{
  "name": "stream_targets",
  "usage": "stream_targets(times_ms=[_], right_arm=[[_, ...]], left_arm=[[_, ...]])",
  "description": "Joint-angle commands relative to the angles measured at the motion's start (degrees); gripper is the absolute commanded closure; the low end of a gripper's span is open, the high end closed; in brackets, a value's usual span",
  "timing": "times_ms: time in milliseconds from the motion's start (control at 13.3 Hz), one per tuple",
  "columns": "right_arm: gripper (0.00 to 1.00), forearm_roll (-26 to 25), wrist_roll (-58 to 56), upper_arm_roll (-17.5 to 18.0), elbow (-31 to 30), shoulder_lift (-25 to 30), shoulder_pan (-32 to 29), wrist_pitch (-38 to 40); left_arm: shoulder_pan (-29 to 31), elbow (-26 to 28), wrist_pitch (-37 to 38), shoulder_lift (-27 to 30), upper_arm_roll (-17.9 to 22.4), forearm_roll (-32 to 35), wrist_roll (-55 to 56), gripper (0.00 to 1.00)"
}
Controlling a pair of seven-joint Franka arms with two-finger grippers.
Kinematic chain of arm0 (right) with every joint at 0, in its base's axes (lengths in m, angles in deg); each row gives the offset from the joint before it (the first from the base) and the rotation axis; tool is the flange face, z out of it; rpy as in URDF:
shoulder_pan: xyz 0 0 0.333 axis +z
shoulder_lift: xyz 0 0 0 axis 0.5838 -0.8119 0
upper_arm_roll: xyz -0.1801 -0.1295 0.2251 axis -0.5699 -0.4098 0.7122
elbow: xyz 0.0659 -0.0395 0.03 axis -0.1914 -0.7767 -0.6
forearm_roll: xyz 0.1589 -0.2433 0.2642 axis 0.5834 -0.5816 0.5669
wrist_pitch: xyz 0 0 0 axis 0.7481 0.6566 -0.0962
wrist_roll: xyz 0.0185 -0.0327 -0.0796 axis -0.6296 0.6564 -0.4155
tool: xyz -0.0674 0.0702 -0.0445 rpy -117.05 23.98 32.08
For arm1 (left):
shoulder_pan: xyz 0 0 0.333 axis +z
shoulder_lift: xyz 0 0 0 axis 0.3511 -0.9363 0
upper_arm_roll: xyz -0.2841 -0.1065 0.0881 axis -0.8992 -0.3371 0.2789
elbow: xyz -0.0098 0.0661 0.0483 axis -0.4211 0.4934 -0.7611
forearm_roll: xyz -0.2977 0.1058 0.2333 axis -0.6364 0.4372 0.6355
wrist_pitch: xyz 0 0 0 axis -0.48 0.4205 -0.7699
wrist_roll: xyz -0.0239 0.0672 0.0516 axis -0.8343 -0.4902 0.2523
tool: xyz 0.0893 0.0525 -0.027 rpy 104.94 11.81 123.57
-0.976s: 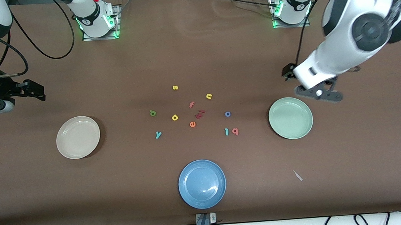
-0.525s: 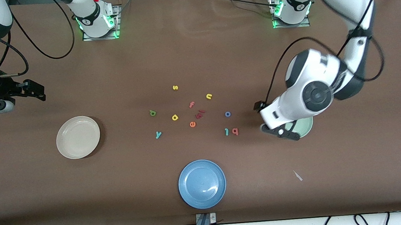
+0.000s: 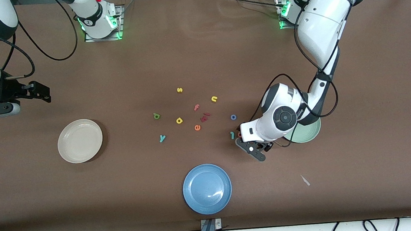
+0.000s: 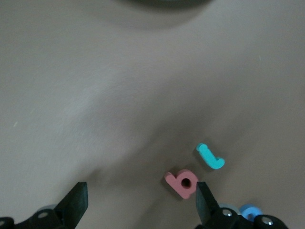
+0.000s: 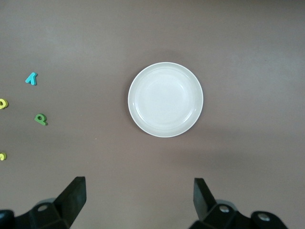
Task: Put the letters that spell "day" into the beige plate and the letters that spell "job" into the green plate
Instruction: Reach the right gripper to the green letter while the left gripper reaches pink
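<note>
Near the middle right of the front view, the left gripper (image 3: 252, 149) is hung low over the table, just beside the teal "j" (image 3: 232, 135) and the salmon "b" (image 4: 183, 182). Its fingers are spread wide and nothing is held between them. In the left wrist view the "b" is seen lying close against the inner side of one finger (image 4: 206, 204), with the "j" just beside it and the blue "o" (image 3: 233, 117) a little higher in the front frame. The gripper seems to have been brought there because these three letters lie nearest the green plate (image 3: 309, 134), which is partly covered by the left arm at the right of the frame; a short carry would be needed.

At the upper left of the front view, the right gripper (image 3: 36, 92) is held above bare table, wide apart and empty, and appears to be waiting. From its wrist view the beige plate (image 5: 165, 99) is seen whole and empty.

The green "d" (image 3: 157, 116), yellow "a" (image 3: 179, 120) and teal "y" (image 3: 162, 138) lie left of centre, on the beige plate's side of the cluster. Nothing has yet been placed in either plate.

A closer centring of the "b" between the fingers would probably be called for before closing, since it sits off to one side and so near the "j".
</note>
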State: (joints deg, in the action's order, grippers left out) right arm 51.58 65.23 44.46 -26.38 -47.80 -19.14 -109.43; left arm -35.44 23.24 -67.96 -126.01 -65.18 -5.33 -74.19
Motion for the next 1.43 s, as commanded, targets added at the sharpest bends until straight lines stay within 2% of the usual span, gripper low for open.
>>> stream_targets(times_ms=[0, 150, 375, 601, 676, 826, 976, 1201, 1276, 1351], right_arm=[[0.0, 1.43, 1.04, 0.48, -0.7, -0.99, 1.17, 0.6], [0.0, 3.71, 3.22, 0.49, -0.71, -2.48, 3.98, 0.25], [0.0, 3.81, 10.07, 0.75, -3.33, -4.07, 8.64, -3.95], [0.0, 4.6, 10.89, 0.93, -13.59, -4.16, 12.07, -16.24], [0.0, 4.6, 10.71, 2.58, -15.37, -4.34, 12.34, -18.19], [0.0, 4.6, 10.89, 5.22, -15.73, -8.27, 12.43, -21.35], [0.0, 4.69, 10.98, 7.42, -15.91, -12.84, 12.43, -27.15], [0.0, 4.6, 10.89, 10.67, -17.75, -16.81, 12.43, -34.61], [0.0, 4.6, 10.63, 11.12, -18.71, -18.3, 12.43, -38.3], [0.0, 4.6, 10.45, 11.56, -19.25, -19.7, 12.51, -41.12]], left_arm=[[-0.67, -2.48, 0.02, -1.49, 0.37, -0.42, -11.92, 0.0], [-1.81, -2.48, -1.13, -1.93, 0.54, -0.24, -15.71, 0.02], [-2.43, -1.96, -1.13, -2.55, 0.54, -0.16, -24.58, 0.07], [-3.22, -1.95, -1.04, -2.2, 0.54, 0.11, -35.29, 0.29], [-3.22, -1.87, -0.61, -1.85, 0.46, 0.2, -36.81, 0.29], [-3.4, -1.78, 0.1, -1.67, 0.19, 0.28, -37.61, 0.3], [-4.1, -1.6, 0.71, -1.76, 0.19, 2.81, -37.62, 0.37], [-5.42, -1.34, 5.27, -0.71, 0.28, 4.41, -37.18, 0.37], [-5.77, -0.99, 6.85, 0.25, 0.45, 4.94, -36.83, 0.46], [-5.95, -0.73, 7.22, 0.61, 0.46, 6.77, -35.43, 0.46]])
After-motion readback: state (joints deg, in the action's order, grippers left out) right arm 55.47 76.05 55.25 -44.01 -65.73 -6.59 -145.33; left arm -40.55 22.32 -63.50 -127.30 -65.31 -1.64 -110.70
